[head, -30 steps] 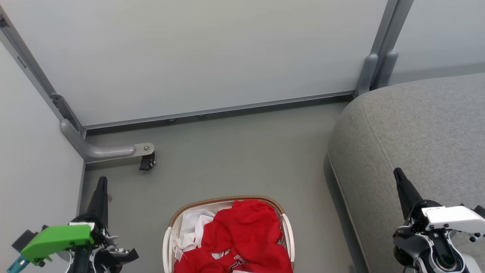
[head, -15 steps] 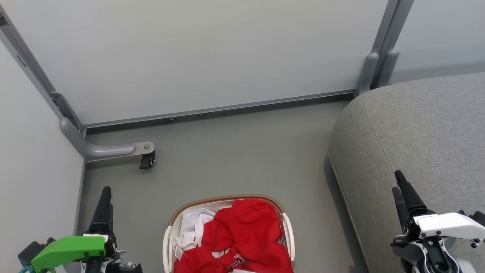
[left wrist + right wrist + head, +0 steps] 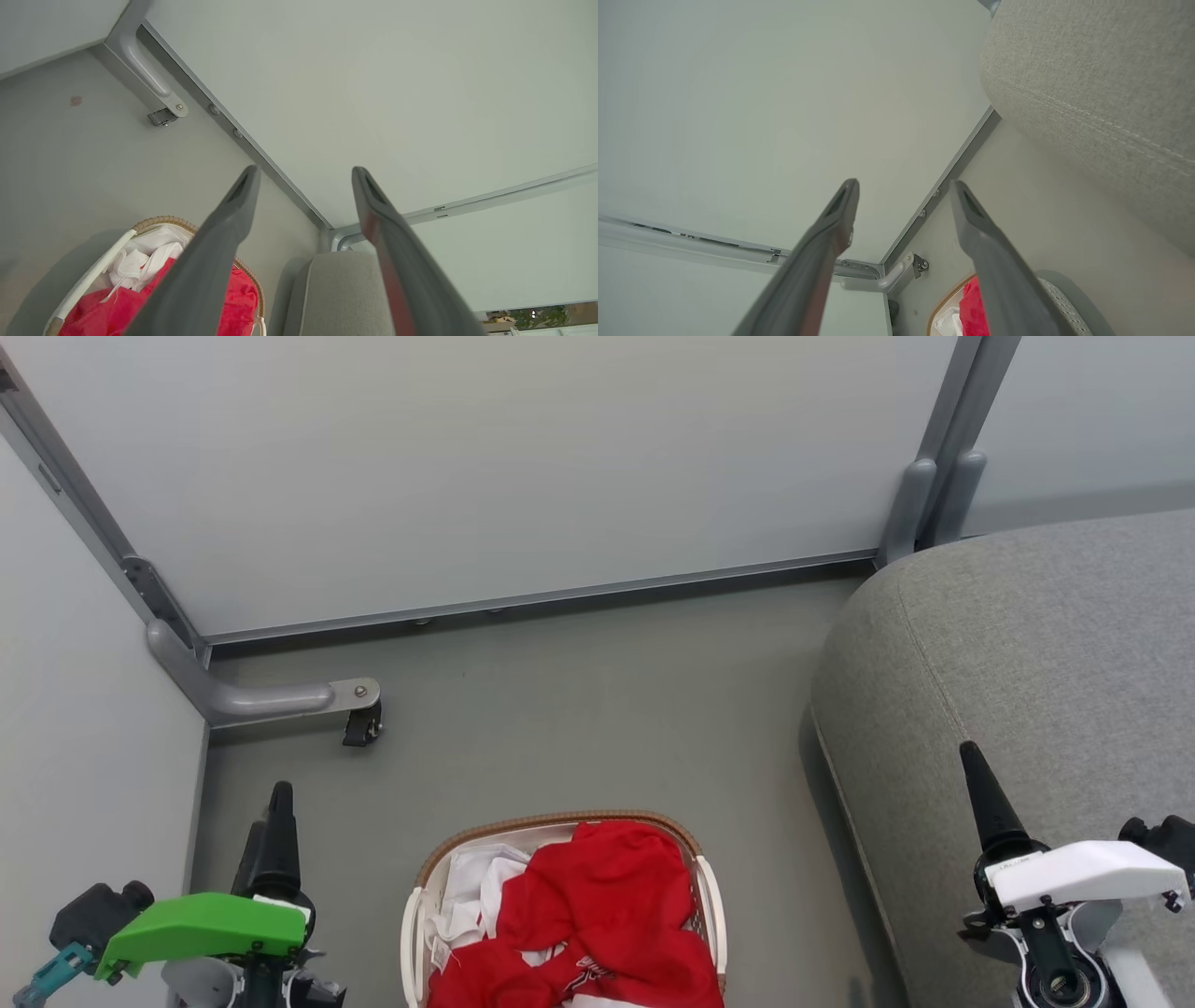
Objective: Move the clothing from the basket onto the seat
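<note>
The red clothing [image 3: 597, 915] lies heaped in the white basket [image 3: 412, 933] at the bottom centre of the head view, above the white liner [image 3: 476, 891]. The basket's brown rim [image 3: 161, 220] and the red clothing [image 3: 112, 310] also sit at the lower left of the left wrist view. The grey seat [image 3: 1046, 653] fills the right side, and its seam shows on the seat [image 3: 1092, 79] in the right wrist view. My left gripper [image 3: 273, 817] hangs left of the basket, open and empty, as does my left gripper [image 3: 303, 175]. My right gripper [image 3: 973, 767] hovers over the seat's edge, and my right gripper [image 3: 903, 189] is open and empty.
Pale partition walls [image 3: 485, 457] close off the back and left. A grey bracket foot with a black caster [image 3: 359, 723] stands on the grey floor [image 3: 579, 709] behind the left gripper. A grey post [image 3: 920, 504] rises at the seat's back corner.
The left gripper has drifted right and a little down the head view. The right gripper has turned slightly, its tip now a bit higher. The clothing and basket lie as before.
</note>
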Robot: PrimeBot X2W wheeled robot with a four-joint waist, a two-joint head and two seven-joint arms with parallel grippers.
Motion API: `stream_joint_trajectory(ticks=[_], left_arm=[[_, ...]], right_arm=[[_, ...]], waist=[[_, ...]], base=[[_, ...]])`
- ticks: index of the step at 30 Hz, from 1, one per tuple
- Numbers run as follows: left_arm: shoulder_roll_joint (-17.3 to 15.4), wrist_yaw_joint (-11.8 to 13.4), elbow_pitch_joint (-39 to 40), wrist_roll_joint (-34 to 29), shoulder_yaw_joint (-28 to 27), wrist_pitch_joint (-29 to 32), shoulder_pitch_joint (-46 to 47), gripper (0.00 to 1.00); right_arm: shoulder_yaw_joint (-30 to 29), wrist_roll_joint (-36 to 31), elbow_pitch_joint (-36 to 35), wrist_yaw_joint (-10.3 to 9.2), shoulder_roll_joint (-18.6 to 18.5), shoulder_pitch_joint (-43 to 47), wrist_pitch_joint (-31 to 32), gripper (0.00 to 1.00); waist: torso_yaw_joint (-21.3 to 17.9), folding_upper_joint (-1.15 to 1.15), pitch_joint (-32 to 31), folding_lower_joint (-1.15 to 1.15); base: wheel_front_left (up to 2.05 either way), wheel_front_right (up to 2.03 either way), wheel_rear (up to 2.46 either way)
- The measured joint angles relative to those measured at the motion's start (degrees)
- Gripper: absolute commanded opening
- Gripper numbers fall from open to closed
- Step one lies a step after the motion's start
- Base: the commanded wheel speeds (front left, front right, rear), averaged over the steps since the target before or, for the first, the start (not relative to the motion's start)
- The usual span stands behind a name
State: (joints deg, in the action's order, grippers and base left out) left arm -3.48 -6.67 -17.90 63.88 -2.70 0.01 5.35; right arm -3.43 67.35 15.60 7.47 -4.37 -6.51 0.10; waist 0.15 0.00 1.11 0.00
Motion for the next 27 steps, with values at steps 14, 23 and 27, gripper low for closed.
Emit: stream_joint_trajectory(ticks=[14, 23, 27], left_arm=[[-1.6, 2.2, -0.9, -12.8, 3.1, -3.0, 0.1, 1.00], [-2.6, 3.0, -1.0, -20.1, 5.2, -4.7, 0.6, 1.00], [-2.9, 3.3, -1.0, -23.0, 6.2, -5.4, 0.6, 1.00]], right_arm=[[1.8, -12.4, 1.2, 0.00, -0.2, -1.0, -3.0, 1.00], [2.8, -19.8, 1.8, 0.00, -0.9, -1.3, -4.7, 1.00], [3.2, -22.9, 1.9, 0.00, -0.9, -1.4, -5.3, 1.00]], waist=[[-0.1, 0.00, 0.1, 0.00], [-0.1, 0.00, 0.4, 0.00], [-0.1, 0.00, 0.4, 0.00]], base=[[0.00, 0.00, 0.00], [0.00, 0.00, 0.00], [0.00, 0.00, 0.00]])
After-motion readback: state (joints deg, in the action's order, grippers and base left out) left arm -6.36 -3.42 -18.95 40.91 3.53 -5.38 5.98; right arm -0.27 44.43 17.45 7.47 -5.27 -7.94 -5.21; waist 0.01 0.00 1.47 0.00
